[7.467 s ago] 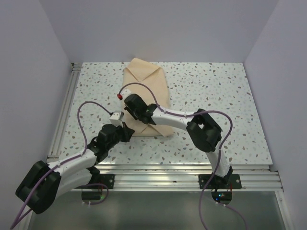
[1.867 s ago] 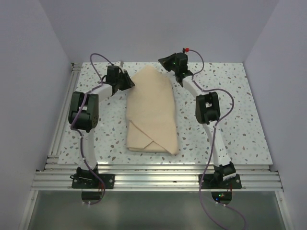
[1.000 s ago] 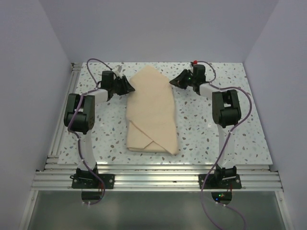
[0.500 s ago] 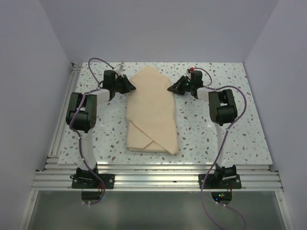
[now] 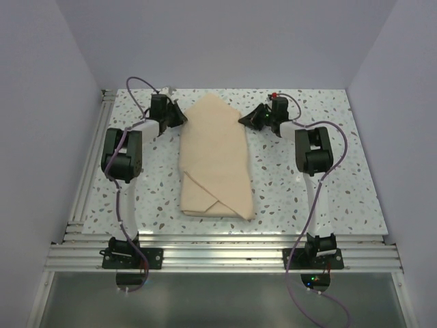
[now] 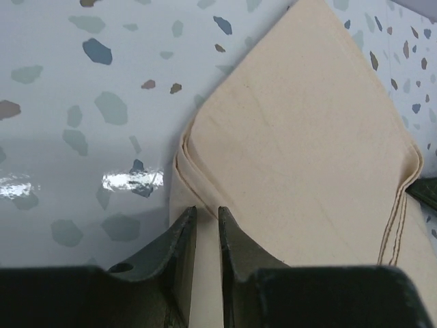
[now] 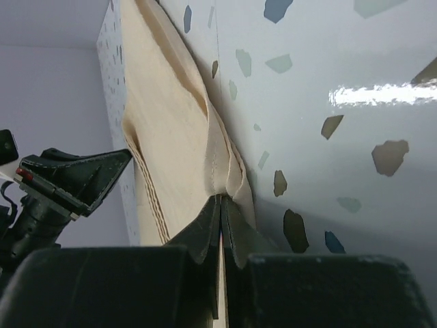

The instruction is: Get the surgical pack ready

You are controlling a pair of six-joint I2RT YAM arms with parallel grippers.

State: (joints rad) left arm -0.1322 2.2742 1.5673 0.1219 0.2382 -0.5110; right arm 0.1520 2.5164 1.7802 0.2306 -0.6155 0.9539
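The surgical pack shows as a folded beige wrap sheet [image 5: 215, 164] lying lengthwise on the speckled table, its pointed end at the far side. My left gripper [image 5: 180, 117] is at its far-left edge. In the left wrist view the fingers [image 6: 183, 229] stand a narrow gap apart, with the layered edge of the wrap [image 6: 300, 137] loose between them. My right gripper [image 5: 242, 119] is at the far-right edge. Its jaws [image 7: 220, 198] are pressed together on a puckered fold of the wrap [image 7: 167, 123]. The left gripper [image 7: 75, 174] shows across the sheet.
Aluminium rails [image 5: 89, 171] run along the table's left side and near edge [image 5: 225, 249]. Grey walls close in the left, far and right sides. Purple cables [image 5: 140, 83] loop off both arms over the far part of the table.
Both grippers have moved to the wrap's far edges. The right gripper went rightward from over the sheet to the edge. The wrap itself has shifted toward the near side.
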